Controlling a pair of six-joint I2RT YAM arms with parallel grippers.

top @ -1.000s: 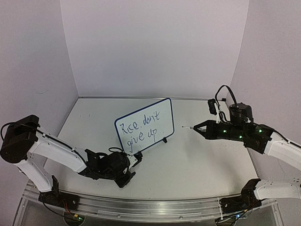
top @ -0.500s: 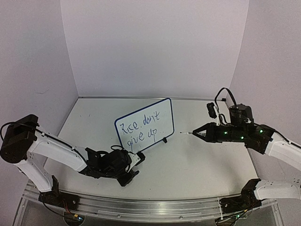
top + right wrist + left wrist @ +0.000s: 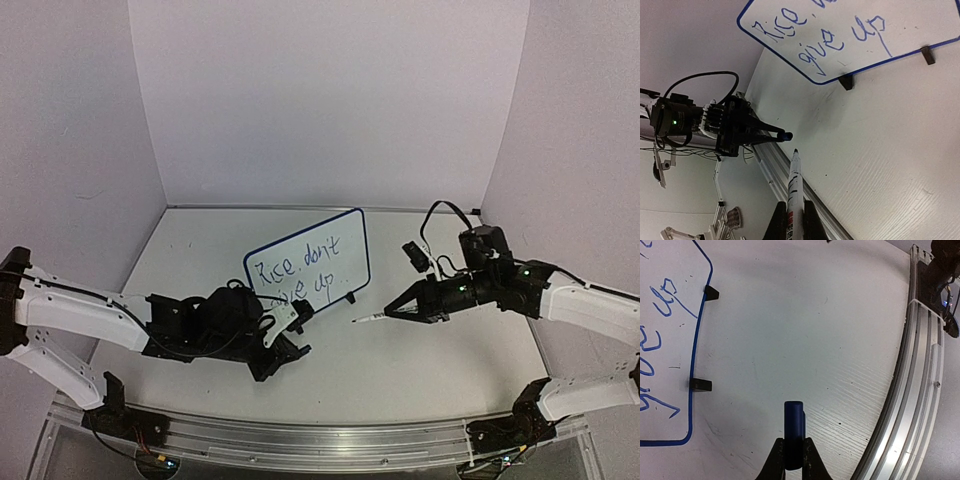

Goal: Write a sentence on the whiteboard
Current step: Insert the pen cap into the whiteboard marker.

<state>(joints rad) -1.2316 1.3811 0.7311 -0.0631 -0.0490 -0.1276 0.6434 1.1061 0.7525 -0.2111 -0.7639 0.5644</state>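
right hand [image 3: 794, 207] clamps the marker [image 3: 794, 180], left hand [image 3: 793, 450] pinches the blue cap [image 3: 794, 425]. line the tip up with the cap mouth just ahead, then push straight and slow.

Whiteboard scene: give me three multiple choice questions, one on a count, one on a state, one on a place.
1. How many black clip feet has the whiteboard? A) one B) two C) four
2. The right end effector is: A) shut on the marker B) open C) shut on the whiteboard
3. Where is the blue cap? A) on the marker B) nowhere in view C) in the left end effector

B: two show along its bottom edge. A: its fingers pinch the marker's white body. C: the left fingers clamp it.
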